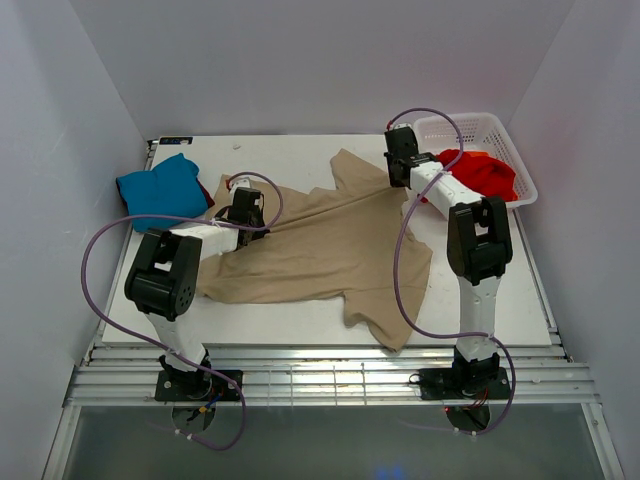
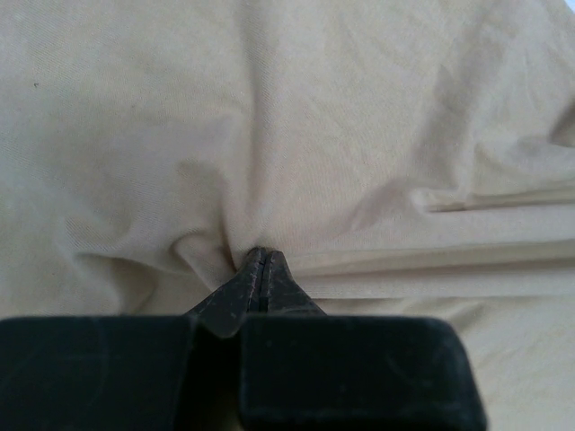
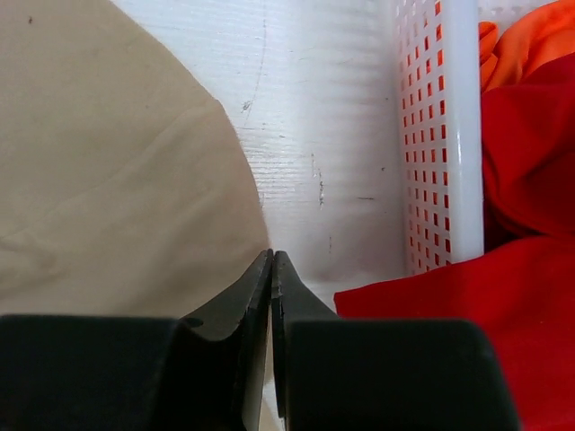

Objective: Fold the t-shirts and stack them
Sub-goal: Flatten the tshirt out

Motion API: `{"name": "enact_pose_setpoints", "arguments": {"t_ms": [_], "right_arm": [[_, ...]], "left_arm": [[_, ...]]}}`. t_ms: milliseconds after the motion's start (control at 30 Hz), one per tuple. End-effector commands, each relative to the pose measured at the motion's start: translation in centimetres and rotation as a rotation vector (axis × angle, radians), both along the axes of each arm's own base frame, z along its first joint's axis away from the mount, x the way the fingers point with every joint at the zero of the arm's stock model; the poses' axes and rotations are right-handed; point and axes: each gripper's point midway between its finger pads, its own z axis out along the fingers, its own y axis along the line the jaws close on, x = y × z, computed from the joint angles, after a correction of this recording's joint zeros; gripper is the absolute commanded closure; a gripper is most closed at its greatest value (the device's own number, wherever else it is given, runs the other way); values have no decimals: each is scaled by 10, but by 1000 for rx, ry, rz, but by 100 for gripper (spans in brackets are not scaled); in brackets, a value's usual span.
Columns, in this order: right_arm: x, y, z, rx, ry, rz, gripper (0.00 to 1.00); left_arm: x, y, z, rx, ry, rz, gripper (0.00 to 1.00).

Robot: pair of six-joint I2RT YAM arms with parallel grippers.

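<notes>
The tan t-shirt lies spread over the middle of the table. My left gripper is at its left side, shut on a pinched-up fold of tan cloth; its tips are buried in the wrinkles. My right gripper is at the shirt's far right corner, shut on the tan hem, with its tips right at the cloth's edge. A folded teal t-shirt sits at the back left on a sliver of dark red t-shirt. A bright red t-shirt spills from the basket.
The white lattice basket stands at the back right, its wall close to my right gripper, with orange cloth inside. Bare white tabletop shows between the tan hem and the basket. Purple cables loop over both arms.
</notes>
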Motion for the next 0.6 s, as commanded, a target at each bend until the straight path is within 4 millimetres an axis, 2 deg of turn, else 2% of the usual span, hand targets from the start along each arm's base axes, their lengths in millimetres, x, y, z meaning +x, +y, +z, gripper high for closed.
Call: {"name": "enact_pose_setpoints", "arguments": {"t_ms": [0, 67, 100, 133, 233, 300, 367, 400, 433, 467, 500, 567], "right_arm": [[8, -14, 20, -37, -43, -25, 92], [4, -13, 18, -27, -28, -29, 89], [1, -12, 15, -24, -15, -23, 82], [0, -10, 20, -11, -26, -17, 70], [9, 4, 35, 57, -74, 44, 51], [18, 21, 42, 128, -86, 105, 47], [36, 35, 53, 191, -121, 154, 47], [40, 48, 53, 244, -116, 202, 47], [53, 56, 55, 279, -134, 221, 47], [59, 61, 55, 302, -139, 235, 47], [63, 69, 40, 332, -112, 259, 47], [71, 82, 46, 392, -129, 283, 48]], "left_arm": [[-11, 4, 2, 14, 21, -11, 100], [-10, 2, 3, 4, 21, -17, 100], [-8, 0, 5, -6, 15, -18, 100], [-7, -2, 8, -12, 5, -18, 100], [1, -9, 28, -45, -59, -44, 100], [14, -18, 57, -75, -160, -64, 100], [22, -23, 76, -94, -219, -77, 100], [27, -27, 87, -112, -257, -91, 100], [31, -31, 94, -117, -276, -103, 97], [33, -35, 98, -115, -285, -113, 96], [34, -38, 97, -110, -284, -122, 96], [32, -45, 97, -94, -286, -140, 96]]}}
